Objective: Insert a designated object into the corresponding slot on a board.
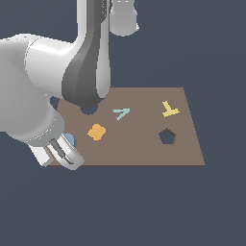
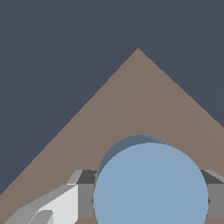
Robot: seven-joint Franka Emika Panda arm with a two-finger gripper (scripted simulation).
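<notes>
1. The gripper [image 1: 65, 150] of the white Franka arm sits low at the near corner of the flat brown rectangular board [image 1: 144, 149], on the exterior view's left. The small flat light-blue round disc [image 2: 151, 186] fills the space between its fingers in the wrist view, so I judge the gripper closed on the disc; actual pad contact is not visible.
2. The dark circular slot [image 1: 89, 110] lies further back on the board, mostly hidden by the arm's grey link, so alignment over it is hard to check.
3. Risk: the thin disc, held by its edge, could tilt or slip during travel.
4. Risk: the orange lobed piece [image 1: 96, 132] lies near the likely path to the slot; a low carry could knock it.
5. Risk: an off-centre release could leave the disc resting on the slot's rim.
</notes>
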